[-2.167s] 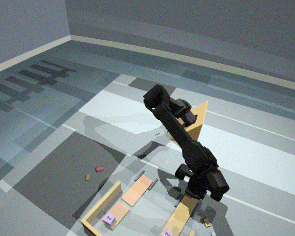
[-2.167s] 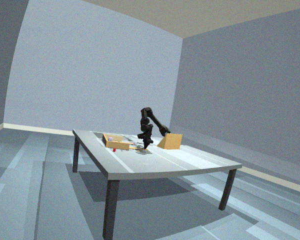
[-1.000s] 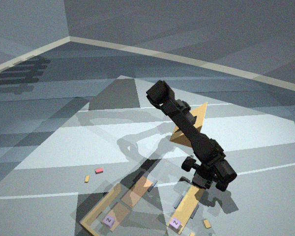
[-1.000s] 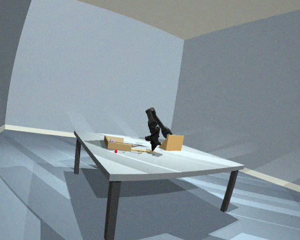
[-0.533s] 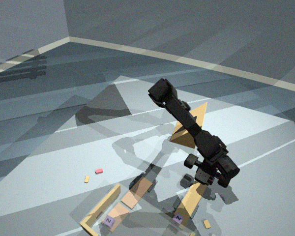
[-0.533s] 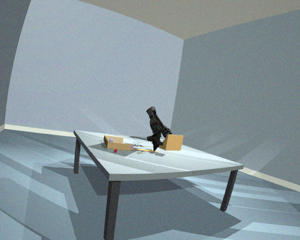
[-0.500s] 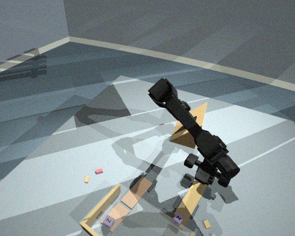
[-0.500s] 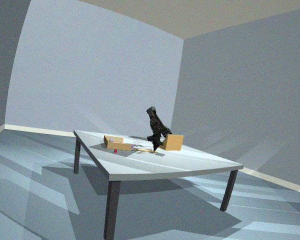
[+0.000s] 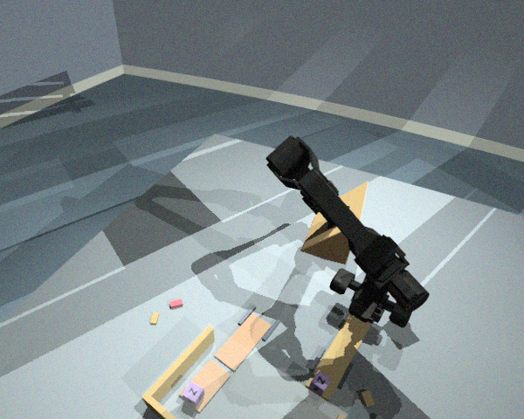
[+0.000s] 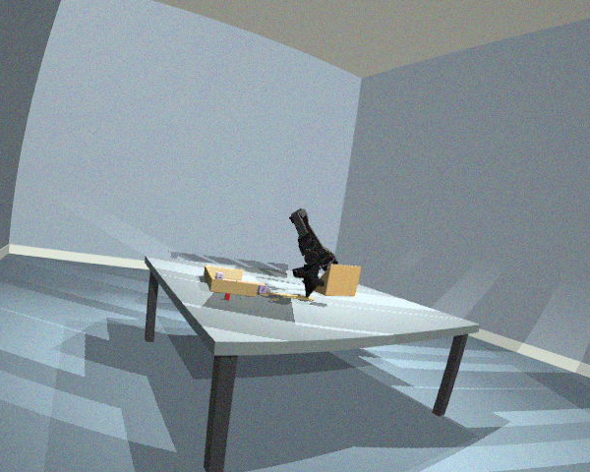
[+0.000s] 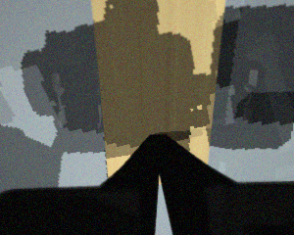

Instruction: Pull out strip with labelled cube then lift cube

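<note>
The yellow strip (image 9: pixel 343 345) (image 11: pixel 137 93) looks in one piece where it shows, and a purple cube marked like a Z or N (image 9: pixel 320 382) (image 10: pixel 262 289) sits at its far end from the gripper. My gripper (image 9: pixel 366 317) (image 10: pixel 309 295) (image 11: pixel 157 142) is shut, with its tips down at the strip's near end, between its long edges; exact contact cannot be told. A second strip is in two orange pieces, one (image 9: pixel 244 340) apart from the other (image 9: pixel 215 379) by a narrow gap. Another marked purple cube (image 9: pixel 192 393) (image 10: pixel 218 275) sits on the latter piece.
A wooden wall (image 9: pixel 181 365) (image 10: pixel 234 285) stands beside the broken strip. Short dark rails flank both strips, one rail (image 9: pixel 346 374) beside the yellow strip. A wooden wedge (image 9: pixel 358 202) (image 10: pixel 342 280) stands behind the arm. Small red (image 9: pixel 175 303) (image 10: pixel 226 296) and yellow (image 9: pixel 154 318) blocks lie apart.
</note>
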You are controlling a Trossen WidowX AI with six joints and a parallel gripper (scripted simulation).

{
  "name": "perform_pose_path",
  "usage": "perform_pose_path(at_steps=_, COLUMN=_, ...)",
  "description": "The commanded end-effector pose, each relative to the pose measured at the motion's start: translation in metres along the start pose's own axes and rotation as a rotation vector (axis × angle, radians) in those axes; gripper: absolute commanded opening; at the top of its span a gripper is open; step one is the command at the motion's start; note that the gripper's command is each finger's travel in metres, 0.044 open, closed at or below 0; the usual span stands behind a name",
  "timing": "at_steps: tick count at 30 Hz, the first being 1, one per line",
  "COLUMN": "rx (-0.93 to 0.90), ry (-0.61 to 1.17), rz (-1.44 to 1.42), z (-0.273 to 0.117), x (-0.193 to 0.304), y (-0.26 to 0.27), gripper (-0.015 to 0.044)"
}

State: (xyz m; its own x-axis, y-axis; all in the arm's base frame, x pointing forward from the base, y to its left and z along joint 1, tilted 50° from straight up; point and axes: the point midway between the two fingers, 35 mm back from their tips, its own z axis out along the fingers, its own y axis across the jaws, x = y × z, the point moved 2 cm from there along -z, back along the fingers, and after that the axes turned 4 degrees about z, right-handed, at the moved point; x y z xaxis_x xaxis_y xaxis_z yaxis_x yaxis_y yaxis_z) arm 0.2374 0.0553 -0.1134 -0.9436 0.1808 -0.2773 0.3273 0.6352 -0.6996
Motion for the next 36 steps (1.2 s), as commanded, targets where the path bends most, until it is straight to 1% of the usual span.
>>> perform_pose_path(at_steps=1, rx=0.01, ry=0.025, rz=-0.002, z=0.004, x=0.006, y=-0.004, gripper=0.0)
perform_pose_path(at_steps=5, rx=0.01, ry=0.025, rz=-0.002, z=0.004, x=0.006, y=-0.004, gripper=0.0)
perform_pose_path(at_steps=6, rx=0.0, ry=0.002, rz=0.0, z=-0.002, x=0.0, y=0.0, gripper=0.0)
perform_pose_path(at_steps=10, rx=0.006, ry=0.024, rz=-0.002, z=-0.04, x=-0.002, y=0.001, gripper=0.0)
perform_pose_path(at_steps=14, rx=0.007, ry=0.026, rz=-0.002, z=-0.043, x=-0.002, y=0.001, gripper=0.0)
perform_pose_path(at_steps=18, rx=0.008, ry=0.025, rz=0.049, z=-0.042, x=-0.023, y=0.003, gripper=0.0105)
perform_pose_path(at_steps=30, rx=0.009, ry=0.023, rz=0.053, z=-0.046, x=-0.071, y=0.005, gripper=0.042)
perform_pose_path(at_steps=31, rx=0.009, ry=0.023, rz=0.054, z=-0.047, x=-0.076, y=0.005, gripper=0.044)
perform_pose_path(at_steps=36, rx=0.009, ry=0.022, rz=0.054, z=-0.05, x=-0.097, y=0.006, gripper=0.044)
